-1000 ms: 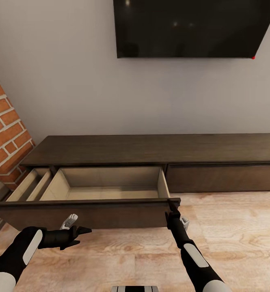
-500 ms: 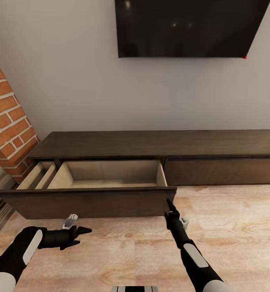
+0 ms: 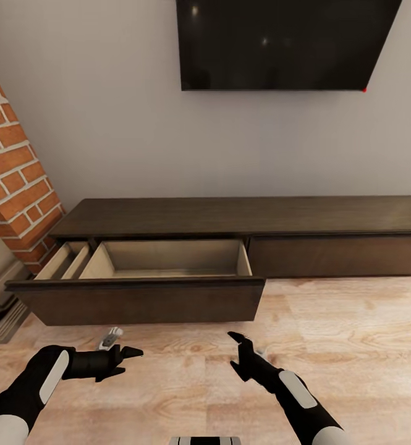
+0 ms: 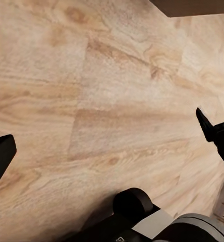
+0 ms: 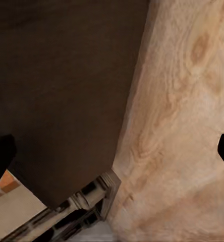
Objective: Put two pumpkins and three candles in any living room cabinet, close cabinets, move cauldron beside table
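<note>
Risk: the left drawer of the cabinet stands pulled well out over the wood floor and its pale inside looks bare; if the robot drives off to fetch things, base or arms could clip the jutting front and knock it askew.
Risk, closing: every cabinet must end shut, and this wide front is easy to forget once loaded; the right drawer front already sits flush.
Task items: no pumpkins, candles or cauldron in sight here, so they must be found elsewhere in the room.
Left gripper: fingers spread apart, holding nothing, low over the floor, short of the drawer front.
Right gripper: jaws parted, nothing between them, near the drawer's right corner but not touching; its wrist camera looks along the dark front panel.
Surroundings: brick column at left, dark TV above.
</note>
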Robot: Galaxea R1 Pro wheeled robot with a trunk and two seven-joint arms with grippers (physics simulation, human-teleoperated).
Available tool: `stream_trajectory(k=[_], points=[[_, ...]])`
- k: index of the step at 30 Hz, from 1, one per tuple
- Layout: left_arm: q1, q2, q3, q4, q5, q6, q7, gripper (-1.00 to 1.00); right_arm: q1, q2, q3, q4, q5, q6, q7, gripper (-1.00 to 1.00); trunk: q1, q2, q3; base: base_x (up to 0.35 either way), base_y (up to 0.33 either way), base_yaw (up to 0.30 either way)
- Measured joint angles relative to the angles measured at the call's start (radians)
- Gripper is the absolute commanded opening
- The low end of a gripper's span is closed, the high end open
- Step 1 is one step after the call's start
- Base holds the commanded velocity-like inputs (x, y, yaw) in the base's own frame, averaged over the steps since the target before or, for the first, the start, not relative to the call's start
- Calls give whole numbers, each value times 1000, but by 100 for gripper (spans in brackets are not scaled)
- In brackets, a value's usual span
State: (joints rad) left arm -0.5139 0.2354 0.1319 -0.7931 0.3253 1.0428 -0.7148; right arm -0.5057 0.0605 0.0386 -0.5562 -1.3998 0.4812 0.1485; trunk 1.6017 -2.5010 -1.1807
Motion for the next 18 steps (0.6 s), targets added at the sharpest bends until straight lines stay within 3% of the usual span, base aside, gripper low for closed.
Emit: stream_trajectory(k=[3, 7, 18], points=[[5, -10, -18, 6, -5, -3, 10, 100, -1, -45, -1, -2, -6, 67, -60, 100, -1, 1, 12, -1, 0, 0], [12, -11, -42, 12, -8, -5, 15, 100, 20, -104, -2, 2, -13, 90, -74, 100, -13, 22, 25, 0, 0, 0], [14, -9, -67, 17, -23, -9, 24, 100, 62, -121, -2, 9, -6, 113, -73, 100, -56, 99, 59, 0, 0, 0]])
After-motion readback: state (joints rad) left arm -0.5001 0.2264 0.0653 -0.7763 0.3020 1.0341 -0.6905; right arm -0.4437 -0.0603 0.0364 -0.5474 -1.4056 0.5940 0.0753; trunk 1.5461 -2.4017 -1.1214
